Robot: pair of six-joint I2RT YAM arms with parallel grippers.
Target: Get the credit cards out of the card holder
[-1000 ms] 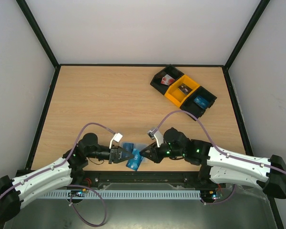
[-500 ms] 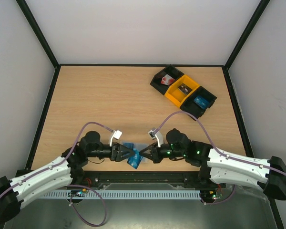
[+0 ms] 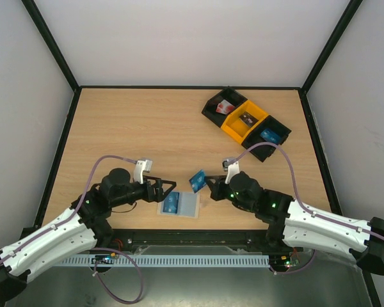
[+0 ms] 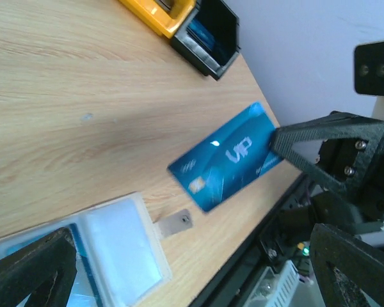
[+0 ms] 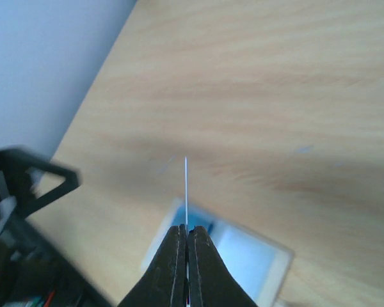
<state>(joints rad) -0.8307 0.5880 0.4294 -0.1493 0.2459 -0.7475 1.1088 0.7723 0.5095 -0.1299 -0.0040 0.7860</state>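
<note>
The card holder (image 3: 187, 206) lies flat on the table near the front edge, with one blue credit card (image 3: 171, 204) in its left pocket. My right gripper (image 3: 208, 184) is shut on another credit card (image 3: 196, 181) and holds it in the air just right of and above the holder. The right wrist view shows that card (image 5: 186, 188) edge-on between the closed jaws (image 5: 186, 229), the holder (image 5: 243, 256) below. My left gripper (image 3: 169, 190) stands open just left of the holder, touching nothing. Its wrist view shows the lifted card (image 4: 227, 157), the holder (image 4: 115, 243) and its tab (image 4: 174, 223).
A row of three bins sits at the back right: a black one (image 3: 216, 109), a yellow one (image 3: 237, 128) and a black one (image 3: 278, 139) with a blue card (image 3: 269, 135) inside. Dark rails edge the table on all sides.
My left gripper opened, let go of a credit card and drew back left. My right gripper took the card from it and moved it back and right. The holder stayed flat on the table.
</note>
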